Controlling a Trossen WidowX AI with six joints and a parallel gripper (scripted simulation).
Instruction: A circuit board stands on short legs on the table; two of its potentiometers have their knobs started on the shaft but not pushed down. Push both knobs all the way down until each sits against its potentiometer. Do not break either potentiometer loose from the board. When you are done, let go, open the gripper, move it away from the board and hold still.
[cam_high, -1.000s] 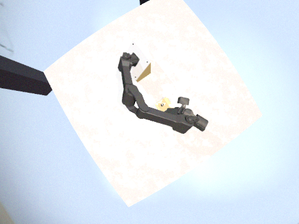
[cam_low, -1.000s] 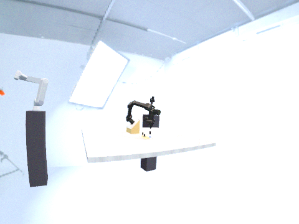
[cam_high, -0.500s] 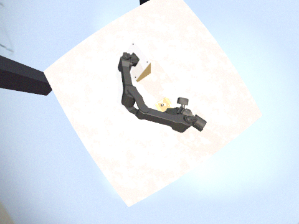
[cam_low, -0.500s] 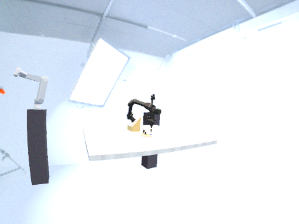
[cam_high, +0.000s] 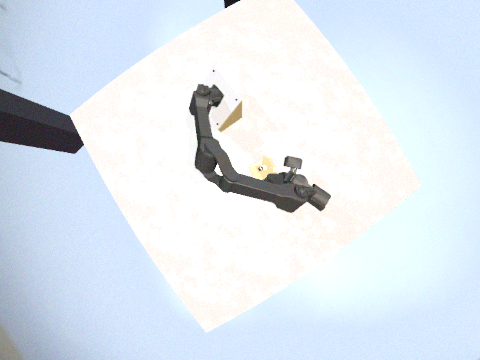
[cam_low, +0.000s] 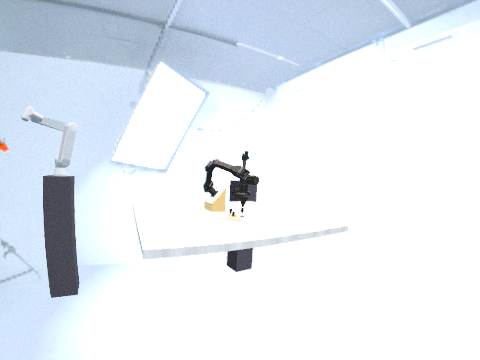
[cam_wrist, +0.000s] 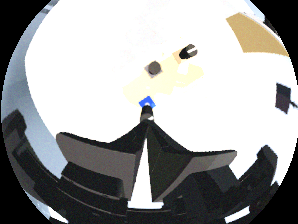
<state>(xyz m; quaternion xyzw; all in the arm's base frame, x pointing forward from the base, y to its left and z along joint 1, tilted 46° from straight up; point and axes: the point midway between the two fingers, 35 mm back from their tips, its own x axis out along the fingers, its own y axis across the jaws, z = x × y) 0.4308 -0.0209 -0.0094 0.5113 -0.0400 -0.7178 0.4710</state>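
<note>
The pale yellow circuit board (cam_high: 270, 162) (cam_wrist: 172, 79) lies below the arm. In the wrist view, a blue potentiometer (cam_wrist: 147, 102) near its edge bears a black knob (cam_wrist: 146, 111). At the far end, another black knob (cam_wrist: 185, 53) with a white line on top stands on a tan base. Between them is a grey round part (cam_wrist: 154, 67) on a square base. My gripper (cam_wrist: 147, 124) (cam_low: 243, 210) is shut and empty, pointing down, its tips over the top of the knob on the blue potentiometer. Whether they touch, and any gap under either knob, I cannot tell.
A wedge-shaped block with tan sides (cam_high: 232, 117) (cam_low: 218, 203) (cam_wrist: 256, 36) stands beside the board, beyond its far-knob end in the wrist view. The arm's base end is over its pale sloping top. A pale arm (cam_low: 67, 145) on a dark pedestal stands away from the table.
</note>
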